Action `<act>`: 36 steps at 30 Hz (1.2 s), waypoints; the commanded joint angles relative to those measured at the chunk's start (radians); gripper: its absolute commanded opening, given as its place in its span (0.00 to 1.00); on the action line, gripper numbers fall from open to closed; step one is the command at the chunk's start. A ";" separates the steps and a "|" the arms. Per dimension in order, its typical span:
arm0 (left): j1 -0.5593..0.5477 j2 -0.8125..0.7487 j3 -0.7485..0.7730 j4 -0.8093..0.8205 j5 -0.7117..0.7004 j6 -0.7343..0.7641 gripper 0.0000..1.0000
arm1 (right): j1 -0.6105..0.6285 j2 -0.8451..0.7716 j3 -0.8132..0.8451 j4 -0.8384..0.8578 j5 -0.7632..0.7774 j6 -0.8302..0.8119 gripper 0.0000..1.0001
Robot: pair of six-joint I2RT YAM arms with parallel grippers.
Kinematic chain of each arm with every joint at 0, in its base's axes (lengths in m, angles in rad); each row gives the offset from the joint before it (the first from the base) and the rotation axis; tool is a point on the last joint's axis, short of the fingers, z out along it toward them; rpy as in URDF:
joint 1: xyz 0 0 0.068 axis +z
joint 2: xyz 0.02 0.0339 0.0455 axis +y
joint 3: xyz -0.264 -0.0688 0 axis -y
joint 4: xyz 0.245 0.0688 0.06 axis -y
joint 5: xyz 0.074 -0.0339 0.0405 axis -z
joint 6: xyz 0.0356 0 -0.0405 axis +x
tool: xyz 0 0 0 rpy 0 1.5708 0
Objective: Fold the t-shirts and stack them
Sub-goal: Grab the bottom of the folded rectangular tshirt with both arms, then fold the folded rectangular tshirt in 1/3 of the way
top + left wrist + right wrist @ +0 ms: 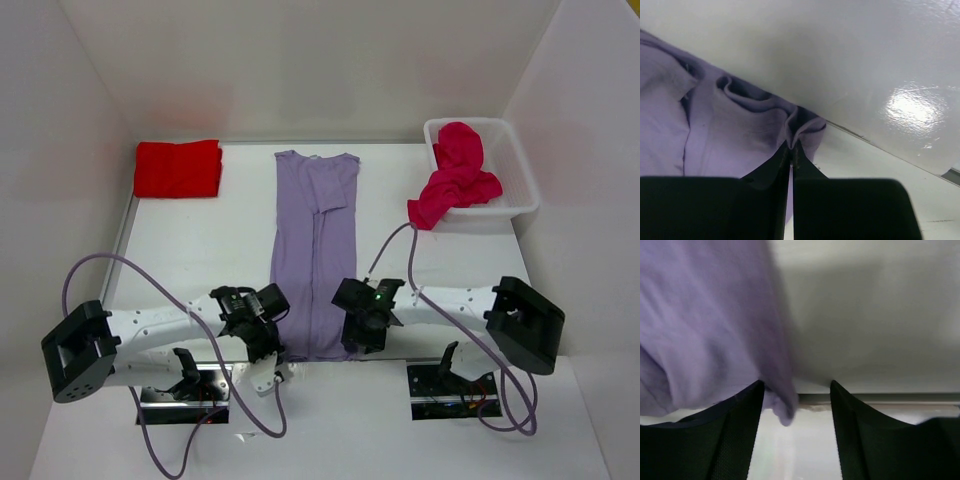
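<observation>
— Entry one, left end effector (791, 146): condition?
— Fingers pressed together on a raised fold at the near left corner of the lavender t-shirt (315, 240); the cloth is pinched between the tips.
— Far left of the bench (200, 260)?
— One red t-shirt (178, 168), folded into a rectangle, flat at the far corner, well apart from the others.
— Centre?
— The lavender t-shirt, sides folded inward into one long strip, neck at the far end, hem near the arms.
— Next, right end effector (796, 390)?
— Jaws apart, gripping nothing; the strip's near right corner hangs between them, beside one finger.
— Far right?
— One crimson t-shirt (455, 180), crumpled, partly inside the white bin (522, 185), spilling over its near left rim.
</observation>
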 commanded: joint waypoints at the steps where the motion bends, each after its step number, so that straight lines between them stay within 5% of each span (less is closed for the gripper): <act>1: -0.005 -0.025 0.030 0.015 0.058 -0.103 0.05 | -0.016 0.060 0.072 0.041 -0.016 -0.087 0.58; 6: 0.015 -0.025 0.039 0.046 0.049 -0.144 0.05 | -0.016 0.057 0.053 0.052 -0.070 -0.110 0.27; 8: 0.044 -0.034 0.039 0.055 0.040 -0.170 0.05 | -0.016 0.039 0.052 0.040 -0.102 -0.110 0.27; 12: 0.044 -0.043 0.039 0.055 0.040 -0.190 0.05 | -0.016 -0.021 0.031 0.030 -0.131 -0.110 0.47; 18: 0.054 -0.043 0.030 0.075 0.040 -0.200 0.03 | -0.016 0.007 0.008 0.049 -0.183 -0.110 0.48; 21: 0.054 -0.043 0.030 0.075 0.040 -0.200 0.03 | -0.016 0.016 -0.001 0.059 -0.192 -0.110 0.39; 26: 0.054 -0.043 0.030 0.075 0.049 -0.218 0.03 | -0.016 0.039 -0.024 0.095 -0.238 -0.143 0.00; 32: 0.054 -0.071 0.043 0.089 0.038 -0.314 0.03 | -0.079 0.027 0.052 0.067 -0.183 -0.203 0.00; 36: 0.158 -0.071 0.102 0.100 0.029 -0.426 0.01 | -0.165 -0.001 0.158 0.004 -0.160 -0.300 0.00</act>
